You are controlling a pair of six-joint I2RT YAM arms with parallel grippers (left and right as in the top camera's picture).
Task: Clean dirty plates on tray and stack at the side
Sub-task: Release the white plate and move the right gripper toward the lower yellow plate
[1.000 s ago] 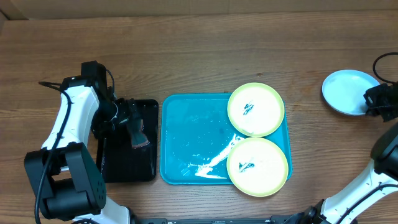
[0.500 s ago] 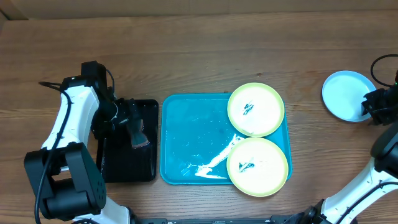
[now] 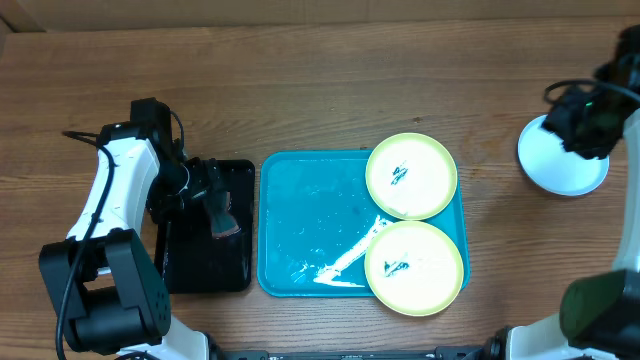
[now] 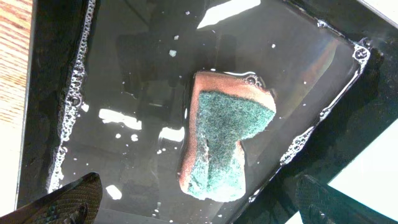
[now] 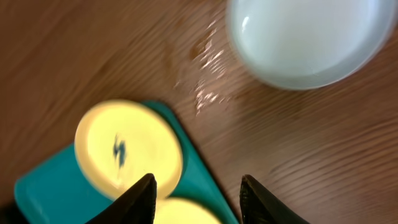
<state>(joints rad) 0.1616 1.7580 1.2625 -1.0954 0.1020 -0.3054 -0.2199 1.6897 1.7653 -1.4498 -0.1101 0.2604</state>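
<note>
Low in the overhead frame, the lower yellow-green plate [image 3: 414, 267] overhangs the cyan tray [image 3: 300, 215] at its lower right corner. The upper yellow-green plate [image 3: 411, 176] lies just above it. Both are smeared dark at centre. At left, the left gripper [image 4: 199, 204] hangs released over a sponge [image 4: 227, 134] in the wet black tray [image 4: 124, 74]. At upper right, the right gripper [image 5: 199, 202], jaws apart and empty, hovers over the pale plate [image 3: 562, 176] on the table [image 3: 300, 90].
</note>
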